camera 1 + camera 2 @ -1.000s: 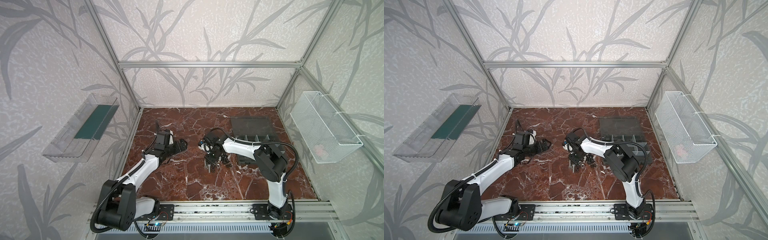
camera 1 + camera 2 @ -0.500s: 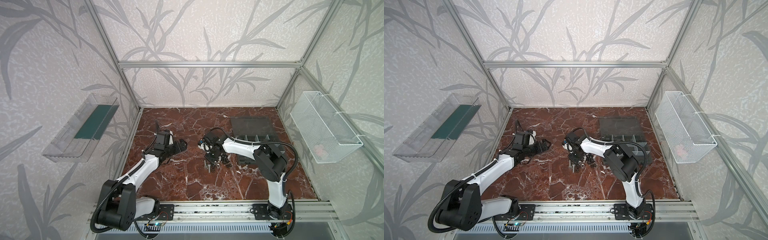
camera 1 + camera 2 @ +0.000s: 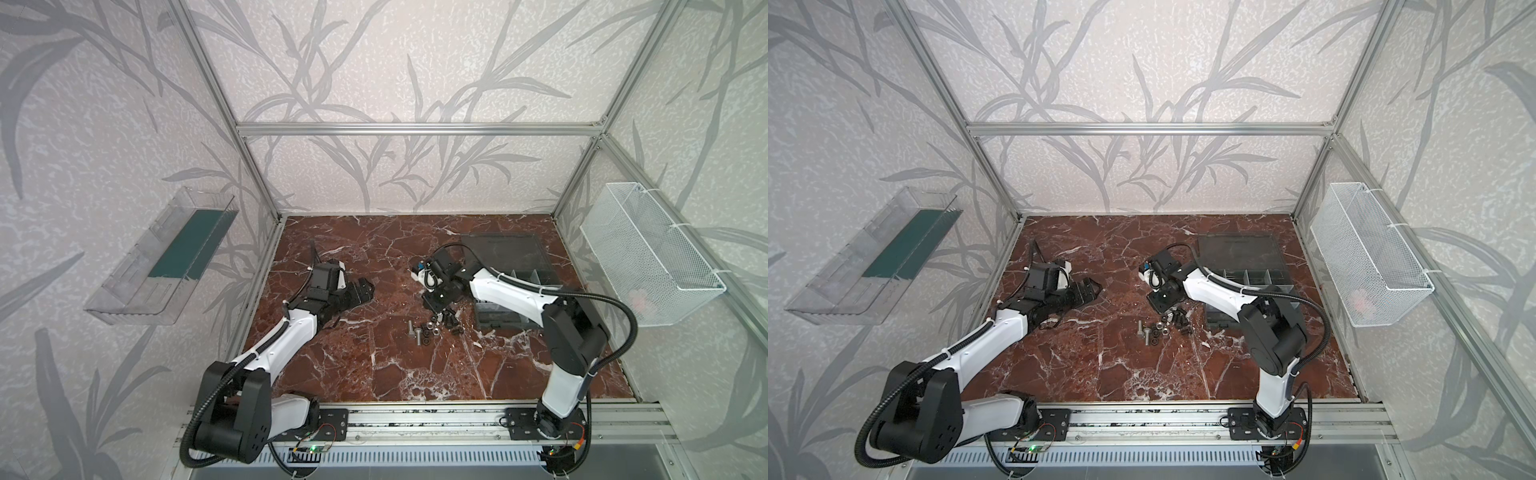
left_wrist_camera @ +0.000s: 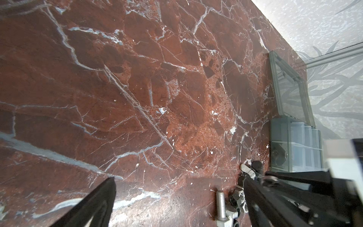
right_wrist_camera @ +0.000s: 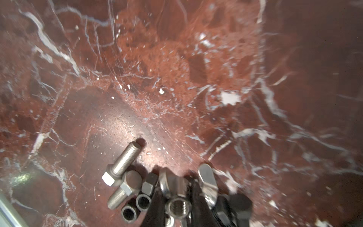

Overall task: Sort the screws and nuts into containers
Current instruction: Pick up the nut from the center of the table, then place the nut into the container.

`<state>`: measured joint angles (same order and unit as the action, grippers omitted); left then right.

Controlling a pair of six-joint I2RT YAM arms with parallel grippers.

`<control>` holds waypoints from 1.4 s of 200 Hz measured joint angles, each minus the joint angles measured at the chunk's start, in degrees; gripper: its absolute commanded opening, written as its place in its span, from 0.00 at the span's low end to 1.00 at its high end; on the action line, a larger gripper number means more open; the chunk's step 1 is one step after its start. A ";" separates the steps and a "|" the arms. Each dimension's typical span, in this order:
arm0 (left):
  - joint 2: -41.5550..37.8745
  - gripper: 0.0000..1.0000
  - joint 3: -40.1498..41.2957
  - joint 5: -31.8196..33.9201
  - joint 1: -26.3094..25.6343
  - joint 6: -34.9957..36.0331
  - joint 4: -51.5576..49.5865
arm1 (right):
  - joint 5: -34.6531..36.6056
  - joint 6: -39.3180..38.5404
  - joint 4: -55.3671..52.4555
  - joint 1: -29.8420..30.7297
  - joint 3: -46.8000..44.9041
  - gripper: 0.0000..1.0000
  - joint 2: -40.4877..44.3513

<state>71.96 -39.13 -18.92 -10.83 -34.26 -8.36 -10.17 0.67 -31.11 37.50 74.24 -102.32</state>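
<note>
The red marble table (image 3: 374, 365) fills the lower middle of both top views. Two white arms reach in from the bottom rail. The left arm (image 3: 286, 336) is at lower left. The right arm (image 3: 507, 291) is at right, its forearm crossing the grey box (image 3: 496, 320) and hiding part of the compartments (image 3: 525, 276).

One wire basket (image 3: 648, 257) hangs on the right wall and one clear tray (image 3: 166, 257) on the left wall, both well apart from the table. The box's lid (image 3: 505, 253) lies open toward the table's upper right.

The left gripper (image 4: 178, 179) is spread wide over bare marble, left of the pile (image 3: 432, 328). The right gripper (image 5: 176, 194) is pinching one silver wing nut (image 5: 177, 207) at the pile's upper edge and covers some pieces.

Low in the right wrist view, left of the wing nut, lie two silver bolts (image 5: 122, 162), touching each other. Three dark nuts (image 5: 143, 201) lie just beside them. The black bolts (image 5: 240, 202) are too blurred to count.
</note>
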 measured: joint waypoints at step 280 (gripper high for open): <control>0.00 0.99 0.00 -0.20 0.02 -0.04 0.04 | 15.54 8.55 -5.22 -17.07 -7.04 0.37 4.90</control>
<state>71.96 -39.13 -19.11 -10.81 -34.30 -8.32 5.37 9.21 -36.34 20.43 67.20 -97.43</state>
